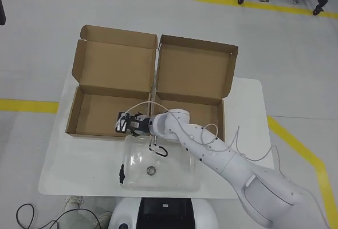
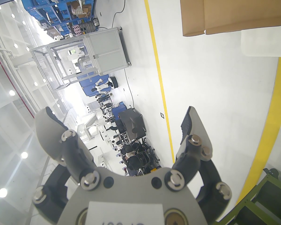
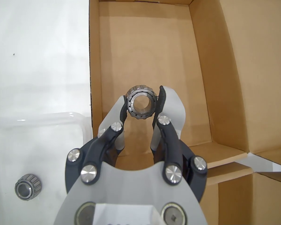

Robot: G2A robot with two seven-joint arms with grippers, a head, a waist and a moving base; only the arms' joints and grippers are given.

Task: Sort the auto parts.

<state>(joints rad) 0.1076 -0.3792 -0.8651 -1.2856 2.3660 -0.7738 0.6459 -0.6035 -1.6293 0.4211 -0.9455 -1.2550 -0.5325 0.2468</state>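
My right gripper (image 3: 141, 103) is shut on a steel roller bearing (image 3: 140, 105) and holds it over the near end of the left cardboard box (image 3: 142, 54). From above, the right gripper (image 1: 123, 123) sits at the left box's (image 1: 94, 114) front right corner. A second roller bearing (image 3: 28, 186) lies in the clear plastic bin (image 3: 82, 122); the top view shows that bearing (image 1: 152, 170) alone near the middle of the bin (image 1: 189, 180). My left gripper (image 2: 121, 122) is open, holds nothing and faces the room off the table.
A second open cardboard box (image 1: 206, 111) stands to the right of the first, lid flaps raised at the back. A small black part (image 1: 122, 173) rests at the bin's left wall. White table (image 1: 246, 114) surface lies right of the boxes.
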